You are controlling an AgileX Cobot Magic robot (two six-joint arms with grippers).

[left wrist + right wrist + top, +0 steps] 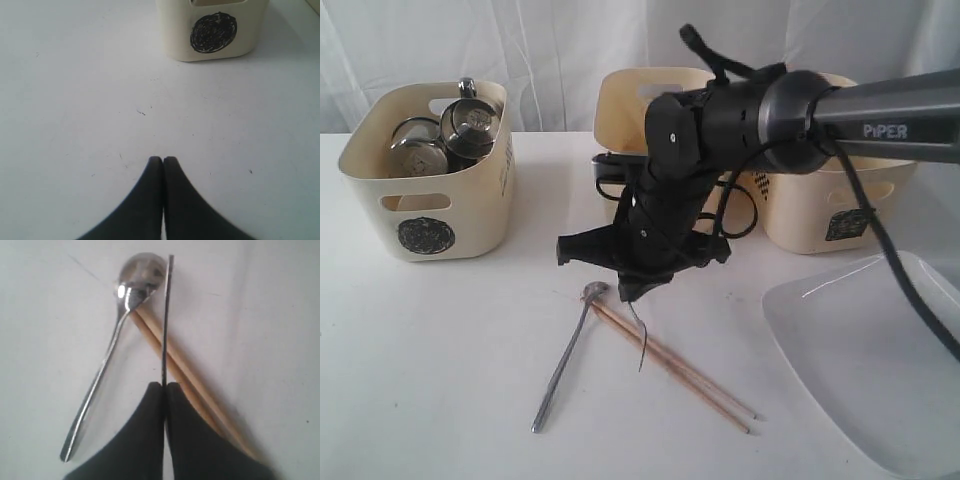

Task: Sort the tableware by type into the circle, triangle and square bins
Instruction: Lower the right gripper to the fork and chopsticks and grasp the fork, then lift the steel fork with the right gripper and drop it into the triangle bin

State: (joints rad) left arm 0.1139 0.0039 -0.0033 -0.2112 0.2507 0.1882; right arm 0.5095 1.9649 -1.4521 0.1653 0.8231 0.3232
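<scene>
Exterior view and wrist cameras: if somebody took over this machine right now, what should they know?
Left gripper: shut, empty, over bare table near the circle bin.
Right gripper: shut on a thin steel piece seen edge-on, likely a fork, beside the spoon and chopsticks lying on the table.
Done: round steel ware sits in the circle bin.
Left: that thin steel piece, spoon, chopsticks, white plate. The arm hides what the middle bin and right-hand bin hold.

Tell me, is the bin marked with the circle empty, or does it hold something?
Not empty: the circle bin holds shiny steel vessels, visible above its rim in the exterior view.
</scene>
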